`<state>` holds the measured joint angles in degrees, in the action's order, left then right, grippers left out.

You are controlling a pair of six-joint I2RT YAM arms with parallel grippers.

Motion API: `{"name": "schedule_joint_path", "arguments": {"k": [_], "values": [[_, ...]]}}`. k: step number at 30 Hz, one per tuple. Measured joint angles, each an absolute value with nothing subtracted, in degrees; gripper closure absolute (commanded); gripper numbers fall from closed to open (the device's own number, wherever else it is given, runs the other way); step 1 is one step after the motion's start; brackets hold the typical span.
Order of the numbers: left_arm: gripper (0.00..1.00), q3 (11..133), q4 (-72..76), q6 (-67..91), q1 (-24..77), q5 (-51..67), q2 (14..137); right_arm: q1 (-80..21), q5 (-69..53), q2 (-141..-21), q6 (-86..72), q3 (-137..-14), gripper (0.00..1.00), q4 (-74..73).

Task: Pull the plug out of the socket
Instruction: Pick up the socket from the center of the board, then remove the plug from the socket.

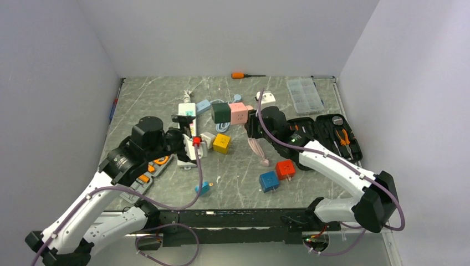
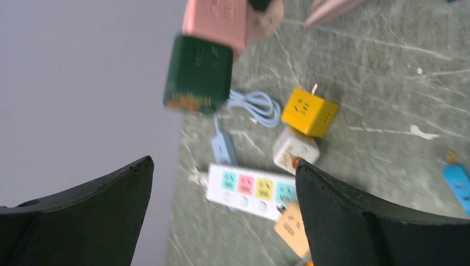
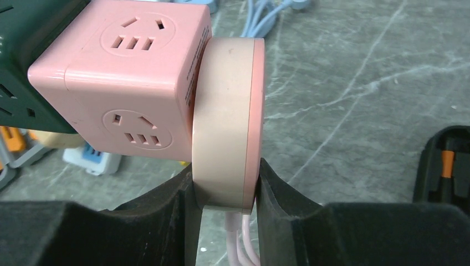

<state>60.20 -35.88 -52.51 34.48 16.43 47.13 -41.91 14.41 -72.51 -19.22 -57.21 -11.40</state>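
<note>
- Reading the job as barely begun: the round, flat plug (image 3: 227, 122), beige plastic with a pink face, sits flush against the side of the pink plastic cube socket (image 3: 122, 83). There's no gap between them, so the pull itself is not yet done.
- My right gripper (image 3: 226, 183) is clamped on the plug's lower rim, with one black finger (image 3: 166, 210) on each flat face. Thin pink cords (image 3: 241, 246) run down between them.
- The cube is smooth, matt and round-cornered, with outlet slots on two visible faces. A dark green cube (image 3: 27, 61) of the same shape touches its far side. I judge the pink cube may drag along when pulled, since nothing pins it.
- The long white power strip (image 2: 252, 188) with pastel outlets lies flat below my left gripper (image 2: 223, 166), whose jaws stand wide and empty. I can't tell whether anything is plugged in there.
- Around them are a yellow cube (image 2: 309, 112) and the grey-green marbled tabletop (image 3: 360, 83), which looks hard and slick.
</note>
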Motion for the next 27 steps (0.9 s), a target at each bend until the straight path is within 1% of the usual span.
{"name": "schedule_joint_path", "arguments": {"k": [3,8,11,15,20,27], "values": [[0.01,59.9,-31.3,-56.5,41.9,11.9,48.8,-44.6,14.4,-71.4,-19.2,-57.1,1.00,-10.8],[0.01,56.9,-23.8,-61.5,49.8,5.5,52.4,-49.1,15.2,-71.2,-18.5,-57.1,1.00,-10.2],[0.01,55.6,-20.6,-64.2,52.9,2.4,54.7,-51.0,15.2,-71.2,-18.3,-57.2,1.00,-10.3],[0.01,55.4,-18.4,-66.9,55.5,-0.8,56.6,-51.5,16.0,-70.9,-18.2,-57.5,1.00,-10.7],[0.01,52.3,-13.8,-69.6,57.3,-5.1,57.2,-51.7,17.0,-70.1,-18.2,-58.3,1.00,-10.9],[0.01,48.8,-3.0,-72.6,57.5,-12.2,58.2,-54.7,18.6,-70.0,-18.9,-58.5,1.00,-10.9]]}}
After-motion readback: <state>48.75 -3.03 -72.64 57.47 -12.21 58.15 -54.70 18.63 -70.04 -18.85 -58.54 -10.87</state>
